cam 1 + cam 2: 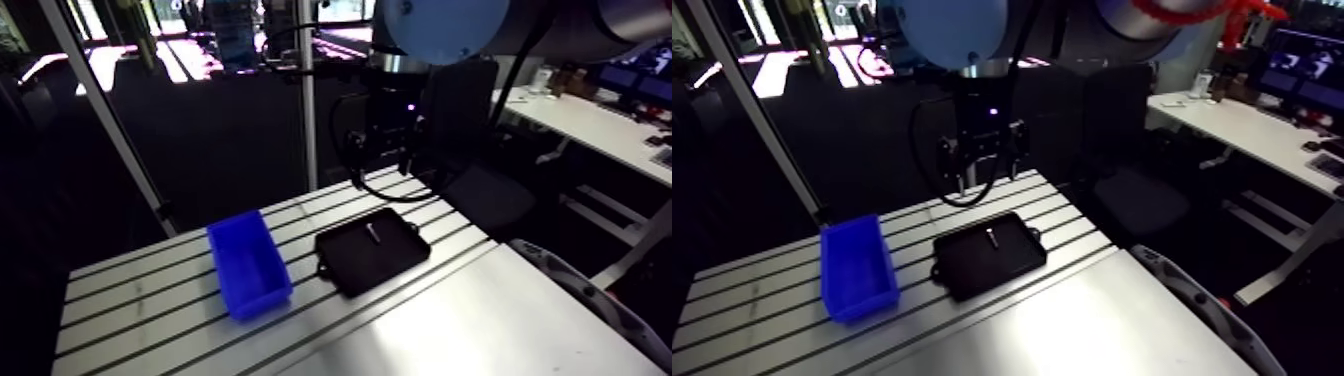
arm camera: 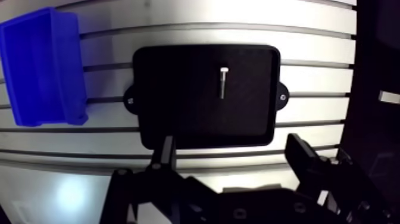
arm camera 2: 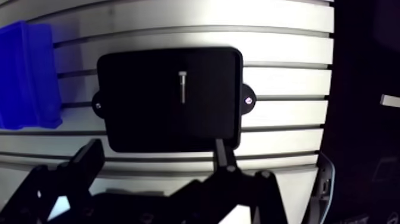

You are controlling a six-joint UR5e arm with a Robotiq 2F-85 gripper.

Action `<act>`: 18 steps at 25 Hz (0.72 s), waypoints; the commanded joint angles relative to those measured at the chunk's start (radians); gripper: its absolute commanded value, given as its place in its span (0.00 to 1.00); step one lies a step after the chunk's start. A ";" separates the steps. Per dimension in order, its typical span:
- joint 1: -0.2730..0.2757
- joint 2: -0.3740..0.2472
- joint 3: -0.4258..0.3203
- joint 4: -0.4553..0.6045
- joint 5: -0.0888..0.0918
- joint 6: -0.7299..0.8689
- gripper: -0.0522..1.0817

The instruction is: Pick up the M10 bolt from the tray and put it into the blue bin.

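The end effector (image 2: pixel 232 144) hangs above the bench (image 2: pixel 208 37) with its two fingers (image 2: pixel 168 149) spread wide, gripping nothing and touching nothing. In the arm view it hangs in the air over the far side of the bench, behind the tray (image 1: pixel 350 265) and well above it. In the wrist view the near edge of the black tray lies under the gap between the fingertips, and the rest of the tray stretches ahead of them. The bolt (image 2: pixel 222 82) lies flat on the tray floor, ahead of the end effector, near the middle and apart from every wall, with its head end pointing away from the fingers. The tray lies flat on the slotted bench, with a small tab at each short side. The blue bin (image 2: pixel 41 71) stands on the bench beside the tray, near it but not touching, its open top up, and off to one side of the end effector
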 commanded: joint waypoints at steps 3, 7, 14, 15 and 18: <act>-0.034 0.056 0.011 -0.014 -0.004 -0.003 0.06; -0.034 0.085 0.017 -0.028 -0.007 0.000 0.06; -0.029 0.119 0.040 -0.081 -0.013 0.001 0.06; -0.028 0.120 0.046 -0.094 -0.015 0.001 0.06; -0.028 0.128 0.055 -0.120 -0.016 0.001 0.08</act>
